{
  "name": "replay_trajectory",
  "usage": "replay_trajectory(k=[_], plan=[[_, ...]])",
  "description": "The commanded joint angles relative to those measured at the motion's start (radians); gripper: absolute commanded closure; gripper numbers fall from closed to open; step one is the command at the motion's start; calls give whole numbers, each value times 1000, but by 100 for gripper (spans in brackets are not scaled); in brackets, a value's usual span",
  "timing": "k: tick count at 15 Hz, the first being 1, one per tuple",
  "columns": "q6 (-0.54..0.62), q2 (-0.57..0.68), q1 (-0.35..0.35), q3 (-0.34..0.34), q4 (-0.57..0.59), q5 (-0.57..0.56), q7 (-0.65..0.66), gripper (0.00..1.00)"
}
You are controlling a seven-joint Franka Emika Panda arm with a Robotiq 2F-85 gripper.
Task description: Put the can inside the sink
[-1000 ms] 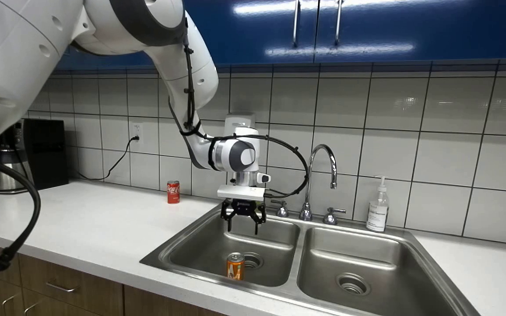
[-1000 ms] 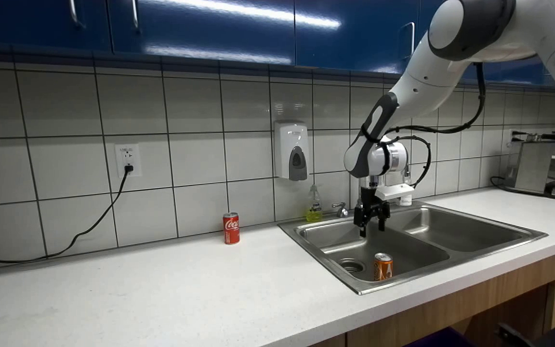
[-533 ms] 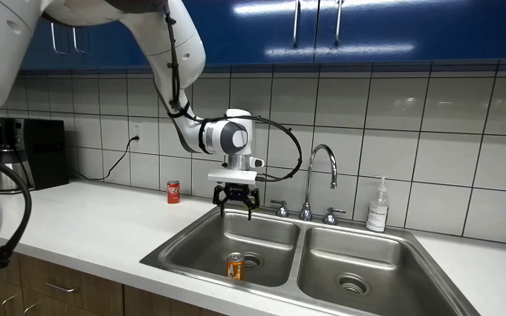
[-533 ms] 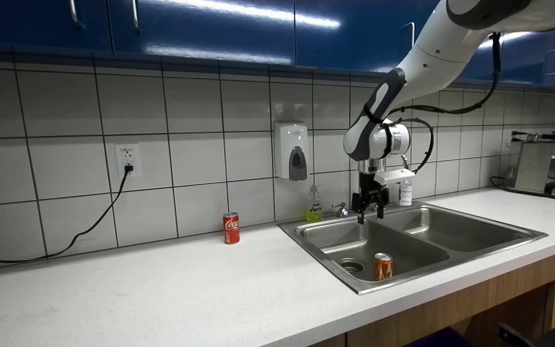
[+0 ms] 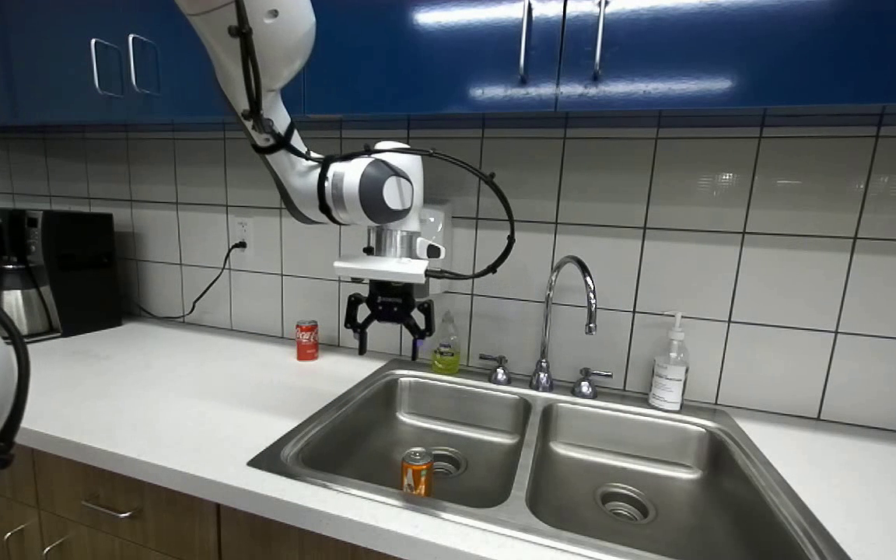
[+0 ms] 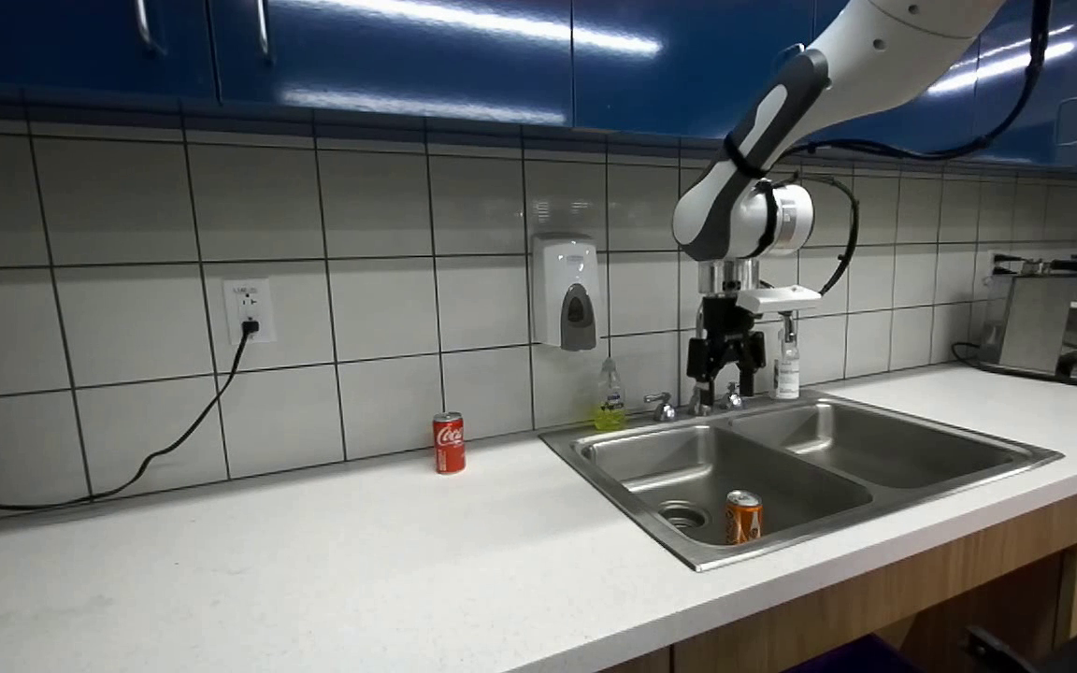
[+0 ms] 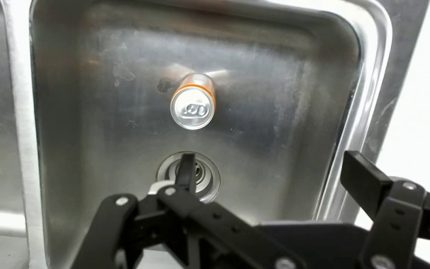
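We note free air from the parted fingers down to the upright can, basin floor showing all round it. In the way: walls of the sink; at the rear, faucet between green bottle and pump bottle.

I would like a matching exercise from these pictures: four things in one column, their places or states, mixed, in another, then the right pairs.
1. orange cylindrical metal can
2. red cylindrical metal can
3. black two-finger gripper
4. white boxy dispenser

A. open, holding nothing
B. upright inside a steel sink basin
C. fixed to the tiled wall
D. on the white countertop

Pairs: 1-B; 2-D; 3-A; 4-C
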Motion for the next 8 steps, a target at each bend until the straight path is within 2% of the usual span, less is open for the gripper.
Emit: replay_trajectory(k=[1,8], plan=[[-82,-145,21,7,-96,-17,46,0],[-170,-351,59,10,-226,-10,80,0]])
